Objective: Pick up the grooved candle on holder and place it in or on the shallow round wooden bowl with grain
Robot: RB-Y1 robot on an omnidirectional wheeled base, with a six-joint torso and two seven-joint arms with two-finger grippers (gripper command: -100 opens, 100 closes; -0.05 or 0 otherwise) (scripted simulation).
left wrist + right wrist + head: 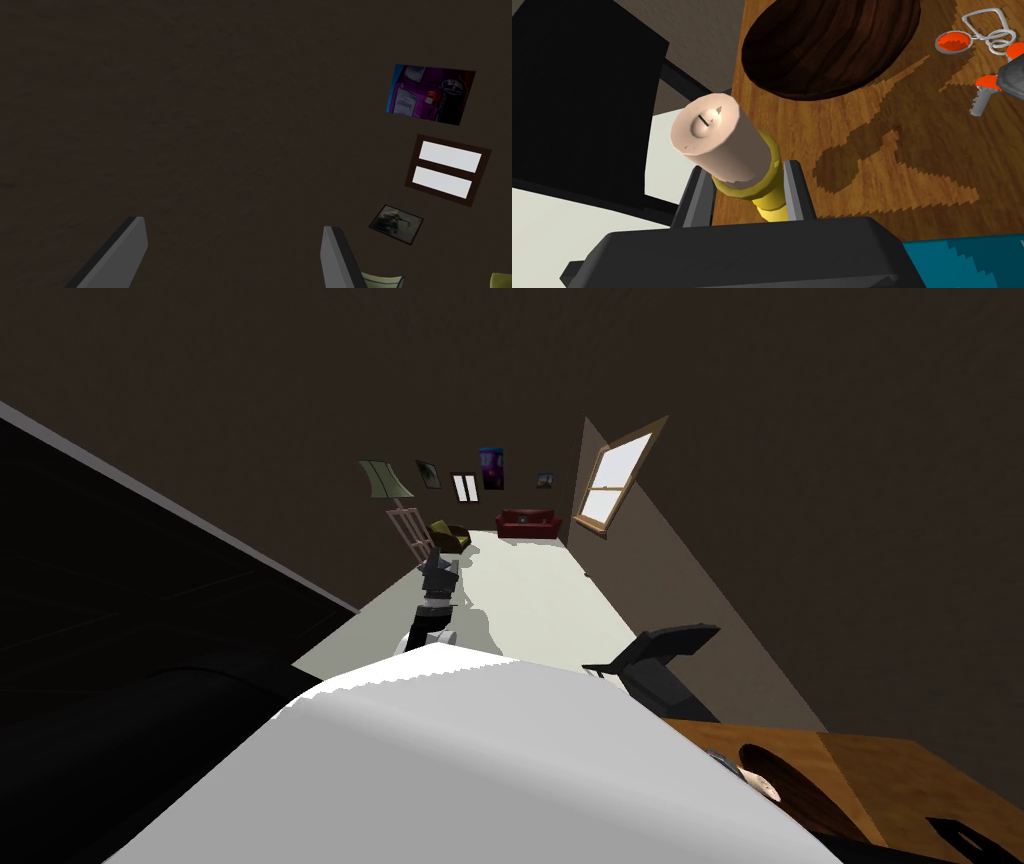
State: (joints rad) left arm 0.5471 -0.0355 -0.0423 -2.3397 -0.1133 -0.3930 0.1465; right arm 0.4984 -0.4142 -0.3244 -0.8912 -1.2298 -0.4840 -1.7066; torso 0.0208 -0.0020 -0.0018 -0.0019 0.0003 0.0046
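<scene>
Right, head view: the left arm reaches forward past the chest, with the left gripper (438,560) up in open air and nowhere near the job. The brown wooden table (880,758) is at my right. The shallow round dark-brown wooden bowl (790,778) sits on it, partly hidden. A black chair (660,663) stands just beside the table.

Left wrist view: its two fingers (125,247) stand wide apart with nothing between them. Idle.

Right wrist view: the right gripper (746,172) is clamped on the yellow holder (764,192) of the pale pink cylindrical candle (712,140), both fingers pressing the holder's sides. The candle looks lifted clear of the table. Its long axis stands roughly upright between the fingers, wick end up towards the wrist camera. The bowl lies up and to the right of the wick end in this view, well off that line. The candle is over the table edge near the chair, not over the bowl. Keys with orange heads (977,55) lie near the bowl, not touching it.

Judgement: this is the carry step and the right arm owns it. It needs to travel sideways across the table until the holder is over the bowl, then lower. Risk: a tilted candle may tip on the curved bowl floor.
</scene>
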